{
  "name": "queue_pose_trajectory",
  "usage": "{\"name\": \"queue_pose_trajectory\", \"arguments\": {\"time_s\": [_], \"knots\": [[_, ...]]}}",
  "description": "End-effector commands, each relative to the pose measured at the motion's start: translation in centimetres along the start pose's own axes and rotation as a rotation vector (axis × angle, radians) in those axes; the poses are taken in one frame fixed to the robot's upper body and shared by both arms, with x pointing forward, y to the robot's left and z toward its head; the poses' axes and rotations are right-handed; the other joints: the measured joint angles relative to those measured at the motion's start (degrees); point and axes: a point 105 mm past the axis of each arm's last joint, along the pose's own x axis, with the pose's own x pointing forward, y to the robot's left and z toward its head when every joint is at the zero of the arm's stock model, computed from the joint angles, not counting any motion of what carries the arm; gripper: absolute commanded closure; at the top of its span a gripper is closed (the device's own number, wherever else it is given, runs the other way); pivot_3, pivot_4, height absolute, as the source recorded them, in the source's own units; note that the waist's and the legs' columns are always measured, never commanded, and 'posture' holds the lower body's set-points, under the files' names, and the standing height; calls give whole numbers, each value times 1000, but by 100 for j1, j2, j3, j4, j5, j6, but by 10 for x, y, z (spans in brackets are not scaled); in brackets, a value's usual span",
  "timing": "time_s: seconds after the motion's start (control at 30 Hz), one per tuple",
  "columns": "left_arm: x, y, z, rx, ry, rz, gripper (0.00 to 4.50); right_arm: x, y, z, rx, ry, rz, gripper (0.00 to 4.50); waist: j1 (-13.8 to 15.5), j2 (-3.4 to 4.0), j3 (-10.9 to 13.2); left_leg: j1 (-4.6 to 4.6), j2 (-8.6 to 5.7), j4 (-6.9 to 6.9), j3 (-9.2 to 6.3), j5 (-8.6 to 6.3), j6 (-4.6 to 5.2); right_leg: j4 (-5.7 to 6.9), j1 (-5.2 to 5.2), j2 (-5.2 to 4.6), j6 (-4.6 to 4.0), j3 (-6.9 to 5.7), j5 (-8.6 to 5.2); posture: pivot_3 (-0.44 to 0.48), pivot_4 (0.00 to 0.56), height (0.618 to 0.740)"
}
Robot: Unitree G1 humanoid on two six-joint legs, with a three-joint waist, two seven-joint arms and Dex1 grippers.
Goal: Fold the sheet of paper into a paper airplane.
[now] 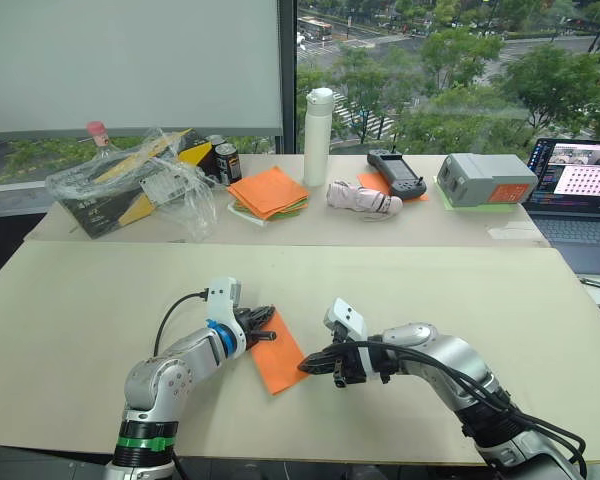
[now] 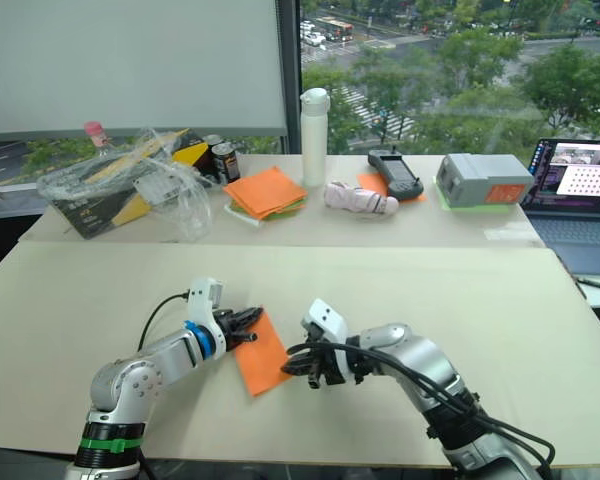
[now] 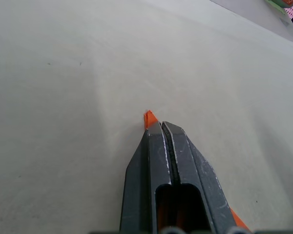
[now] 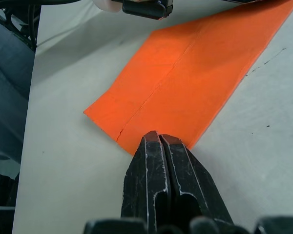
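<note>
Sheet of paper (image 1: 277,355) lying on the near surface (image 1: 100,300), between the two arms, folded into a long orange strip with one crease line running its length. One end hidden under the left gripper (image 1: 263,327); the opposite short end met by the right gripper (image 1: 307,366).

Left gripper: fingers pressed together, with an orange corner poking out just past the tips in the left wrist view (image 3: 148,118) and more orange showing beneath the finger base. Probably pinching the sheet's end, though the contact itself is covered by the fingers.

Right gripper: fingers (image 4: 151,165) pressed together, tips right at the paper's edge near the crease. Whether paper is caught between them or merely touched cannot be told; the edge vanishes behind the tips.

Paper flat on the surface over its visible length; number of layers hard to judge from above.

Far surface, well apart from the sheet: stack of orange and green sheets (image 1: 268,192), white bottle (image 1: 318,122) upright beside it, crumpled clear plastic bag (image 1: 140,180) over a black-and-yellow box, dark can (image 1: 227,163), handheld controller (image 1: 396,172), grey box (image 1: 484,179). Laptop (image 1: 580,190) cut off at the frame's right edge.
</note>
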Motion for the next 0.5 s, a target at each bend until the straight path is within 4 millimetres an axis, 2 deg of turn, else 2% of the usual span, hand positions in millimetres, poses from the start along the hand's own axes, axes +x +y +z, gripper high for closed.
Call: {"name": "queue_pose_trajectory", "arguments": {"time_s": [0.03,0.5], "knots": [[-7,20,-27,-17,96,96,4500,2,4,-7,22,18,14,4472,-3,0,0,0,0,0,0,0,0,0,0,0,0,0,0,0,150,740],[-35,14,-49,-53,136,106,4500,3,6,-9,24,23,26,4472,-6,0,0,-1,0,0,0,-2,0,-9,0,0,0,1,0,0,150,740]]}}
